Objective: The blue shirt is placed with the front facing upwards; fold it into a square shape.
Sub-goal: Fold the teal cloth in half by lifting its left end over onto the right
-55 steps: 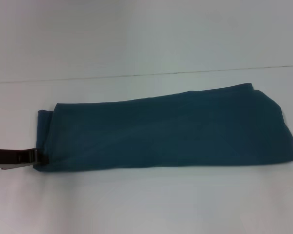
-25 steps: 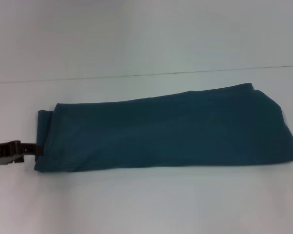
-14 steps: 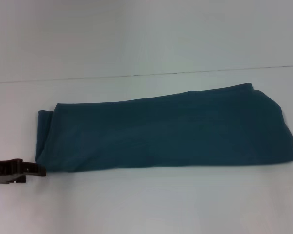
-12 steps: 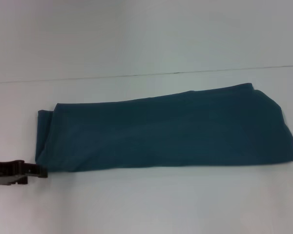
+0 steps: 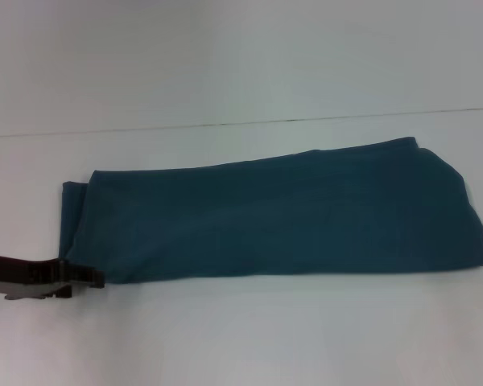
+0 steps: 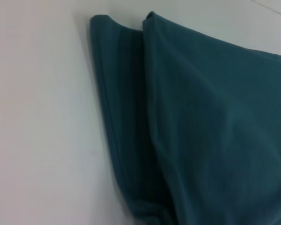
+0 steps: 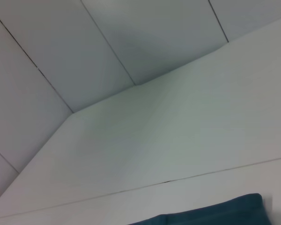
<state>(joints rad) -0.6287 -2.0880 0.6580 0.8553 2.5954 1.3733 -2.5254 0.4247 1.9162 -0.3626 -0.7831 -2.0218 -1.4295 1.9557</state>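
The blue shirt (image 5: 274, 213) lies on the white table, folded into a long band running left to right; its lettering and collar are hidden. My left gripper (image 5: 95, 280) reaches in from the left edge, low over the table, with its tip at the shirt's near left corner. The left wrist view shows that end of the shirt (image 6: 215, 122) close up, with two stacked folded edges. The right wrist view shows only a corner of the shirt (image 7: 210, 215). My right gripper is out of view.
The white table (image 5: 241, 338) stretches in front of and behind the shirt. A thin dark seam (image 5: 249, 122) runs across behind it. Wall panels (image 7: 107, 42) rise beyond the table in the right wrist view.
My left gripper shifted a little toward the near side, then slid right to the shirt's near left corner. The shirt has not moved.
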